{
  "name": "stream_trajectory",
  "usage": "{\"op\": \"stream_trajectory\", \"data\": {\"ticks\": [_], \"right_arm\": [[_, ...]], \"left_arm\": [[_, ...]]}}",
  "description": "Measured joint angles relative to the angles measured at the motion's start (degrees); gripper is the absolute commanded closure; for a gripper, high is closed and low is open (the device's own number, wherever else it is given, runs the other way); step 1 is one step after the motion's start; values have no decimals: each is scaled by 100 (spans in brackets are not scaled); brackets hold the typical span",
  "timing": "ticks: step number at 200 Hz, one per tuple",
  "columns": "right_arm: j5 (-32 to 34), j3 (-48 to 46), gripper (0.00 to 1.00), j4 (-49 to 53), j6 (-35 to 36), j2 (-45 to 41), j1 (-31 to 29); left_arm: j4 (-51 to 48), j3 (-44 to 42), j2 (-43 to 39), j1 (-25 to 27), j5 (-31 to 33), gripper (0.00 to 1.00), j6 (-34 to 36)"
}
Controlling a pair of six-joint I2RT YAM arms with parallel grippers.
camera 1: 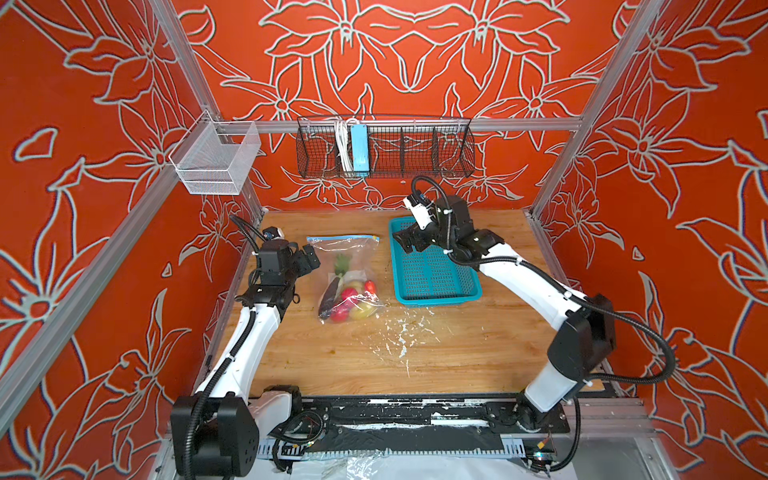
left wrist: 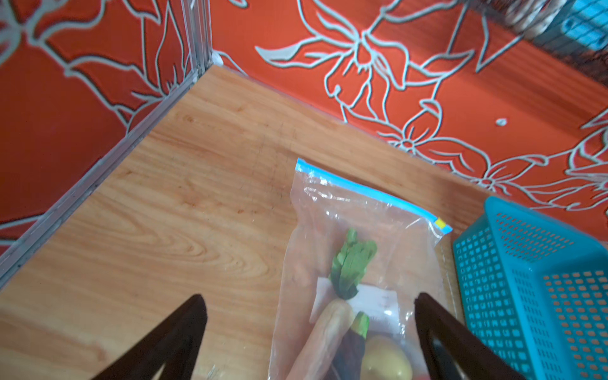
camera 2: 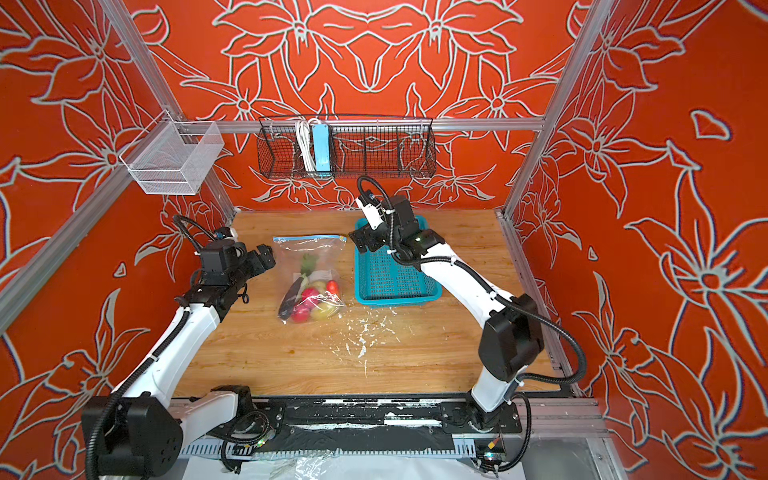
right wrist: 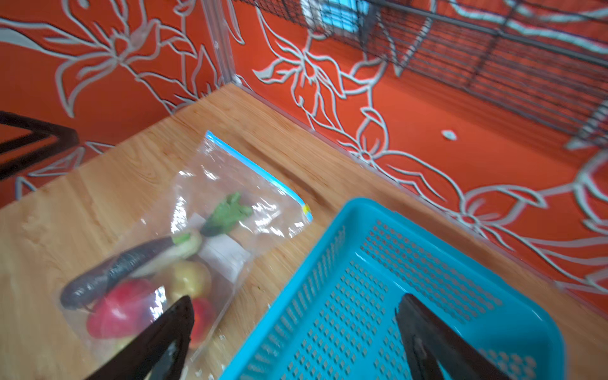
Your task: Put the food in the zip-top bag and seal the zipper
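Note:
The zip-top bag (camera 1: 353,253) (camera 2: 320,253) lies flat on the wooden table, left of centre. The food (camera 1: 349,299) (left wrist: 348,263) (right wrist: 131,309) is bunched inside its near end: eggplant, tomatoes, yellow pieces, leafy greens. The zipper (camera 1: 343,238) (left wrist: 368,192) (right wrist: 256,167) runs flat and straight along the far edge, with its yellow tab (left wrist: 440,223) at the right end. My left gripper (camera 1: 309,257) (left wrist: 309,299) hangs open just left of the bag, holding nothing. My right gripper (camera 1: 403,239) (right wrist: 296,299) is open and empty over the teal basket's far left corner.
The teal perforated basket (camera 1: 436,300) (camera 2: 399,297) (right wrist: 427,230) sits right of the bag and looks empty. A black wire rack (camera 1: 386,149) hangs on the back wall, a white mesh bin (camera 1: 216,160) on the left frame. White flecks (camera 1: 399,332) mark the table.

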State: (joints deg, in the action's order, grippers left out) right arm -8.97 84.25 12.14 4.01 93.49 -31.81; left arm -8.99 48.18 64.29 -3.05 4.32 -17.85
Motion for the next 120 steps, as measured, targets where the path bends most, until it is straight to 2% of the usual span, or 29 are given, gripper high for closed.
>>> {"op": "stream_trajectory", "data": {"ticks": [85, 120], "right_arm": [[1300, -2256, 2, -485, -48, -1716, 227], [1646, -3204, 2, -859, -153, -2551, 417]], "left_arm": [[302, -1241, -278, 0, -9, 3, 376], [723, -1637, -291, 0, 354, 3, 463]]}}
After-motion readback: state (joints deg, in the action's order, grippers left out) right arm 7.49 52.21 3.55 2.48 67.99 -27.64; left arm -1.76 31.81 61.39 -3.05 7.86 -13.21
